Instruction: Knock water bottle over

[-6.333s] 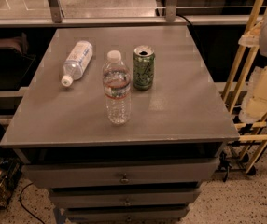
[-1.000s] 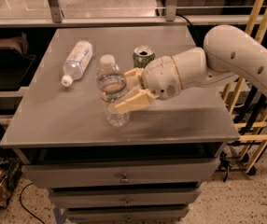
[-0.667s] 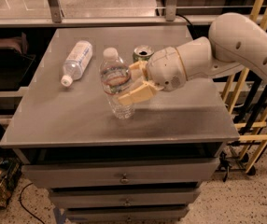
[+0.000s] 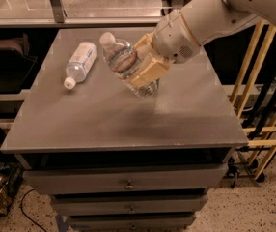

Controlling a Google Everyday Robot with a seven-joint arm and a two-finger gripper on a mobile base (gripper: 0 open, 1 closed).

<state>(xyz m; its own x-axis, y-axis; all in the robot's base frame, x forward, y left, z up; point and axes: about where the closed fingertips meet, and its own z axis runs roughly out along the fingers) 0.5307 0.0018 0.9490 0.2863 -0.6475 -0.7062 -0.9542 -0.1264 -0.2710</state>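
Supporting surface: a grey square tabletop [image 4: 104, 124] tops a cabinet of drawers [image 4: 126, 180] with small knobs on their fronts.
Arm: the white arm [image 4: 210, 13] reaches in from the upper right and slopes down over the far middle of the tabletop.
Rack: a pale wooden rack [image 4: 263, 100] stands just beside the cabinet on the right, on a speckled floor.
Hand: the tan hand [image 4: 145, 74] sits at the end of the arm, over the middle of the tabletop. It lies against the lower body of the water bottle [image 4: 121, 57]. It clamps the bottle.
Water bottle: it is clear and ribbed, with a narrow red-and-white band, and leans steeply. Its top points up and to the left, and its base sits low to the right under the hand. Whether the base touches the tabletop is unclear.
White-label bottle: the white-label bottle [image 4: 81, 62] lies on its side on the far left of the tabletop. Its neck points toward the near left, and it is near the water bottle but apart from it.
Cap: the white cap [image 4: 107, 38] is the highest point of the water bottle.
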